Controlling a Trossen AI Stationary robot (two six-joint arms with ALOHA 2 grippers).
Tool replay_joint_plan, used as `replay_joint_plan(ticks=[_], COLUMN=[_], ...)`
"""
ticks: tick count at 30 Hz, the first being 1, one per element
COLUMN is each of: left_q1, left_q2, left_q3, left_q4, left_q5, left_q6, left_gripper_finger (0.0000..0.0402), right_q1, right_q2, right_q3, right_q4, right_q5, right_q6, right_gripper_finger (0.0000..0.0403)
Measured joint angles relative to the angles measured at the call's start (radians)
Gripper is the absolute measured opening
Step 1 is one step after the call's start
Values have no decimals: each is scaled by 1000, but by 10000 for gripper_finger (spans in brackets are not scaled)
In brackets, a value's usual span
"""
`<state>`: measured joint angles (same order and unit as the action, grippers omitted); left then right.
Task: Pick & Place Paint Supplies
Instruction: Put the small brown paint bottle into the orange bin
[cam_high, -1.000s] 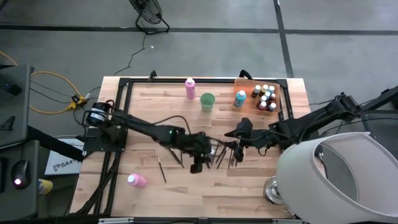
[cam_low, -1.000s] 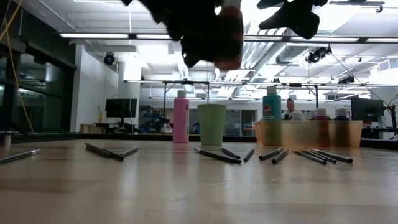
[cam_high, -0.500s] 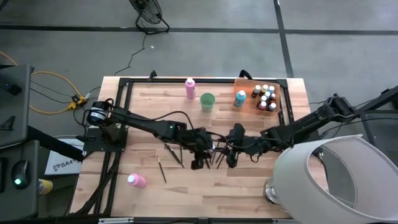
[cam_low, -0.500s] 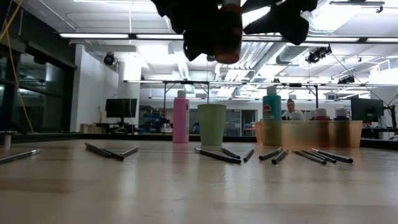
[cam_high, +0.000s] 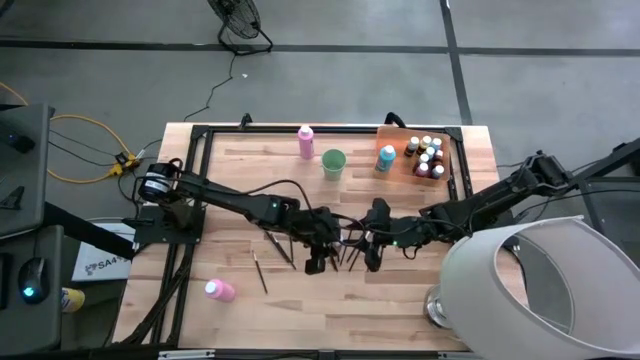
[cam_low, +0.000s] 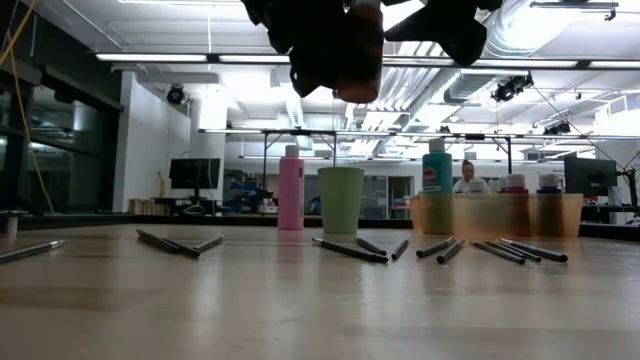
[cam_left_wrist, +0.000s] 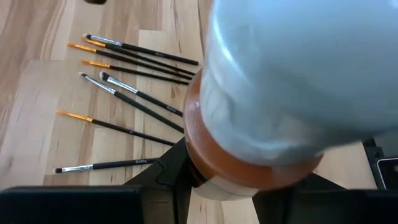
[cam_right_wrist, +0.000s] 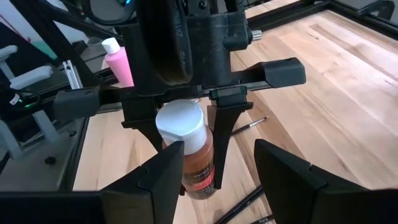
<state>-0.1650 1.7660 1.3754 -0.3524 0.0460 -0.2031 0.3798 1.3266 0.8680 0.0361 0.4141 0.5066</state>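
The right arm has reached in from the desk's right side toward its middle, and its right gripper now sits just beside the left gripper. The left jaws are clamped on a small brown paint bottle with a pale cap, held up off the desk. The right jaws stand apart, with that bottle still beyond their fingertips.

Under and between the two grippers a scatter of thin dark brushes lies flat on the wood near the middle of the desk, with two more brushes toward the front left. One pink bottle lies on its side near the front left corner.

Along the far edge stand another pink bottle, upright, then a green cup, then a teal bottle. At the far right corner an orange tray holds a cluster of small paint bottles.
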Motion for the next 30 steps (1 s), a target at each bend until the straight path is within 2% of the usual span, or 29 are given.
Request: replay_joint_plan(ticks=[12,15,21,30], left_q1=[4,2,2,2], left_q2=[6,6,6,4], left_q3=[-1,-1,-1,-1], left_q4=[-11,-16,-12,-8], left_q5=[-20,-18,-15,-15], left_q6=[-8,-7,-11,-12], left_gripper_finger=[120,120,120,120], right_q1=[0,0,0,0], right_q2=[-2,-2,5,5], right_q3=[6,5,4,4], right_q4=[33,29,28,51], right_q5=[-108,-97,19,-5], right_q6=[2,-18,-57,-67], right_gripper_finger=[192,192,192,192])
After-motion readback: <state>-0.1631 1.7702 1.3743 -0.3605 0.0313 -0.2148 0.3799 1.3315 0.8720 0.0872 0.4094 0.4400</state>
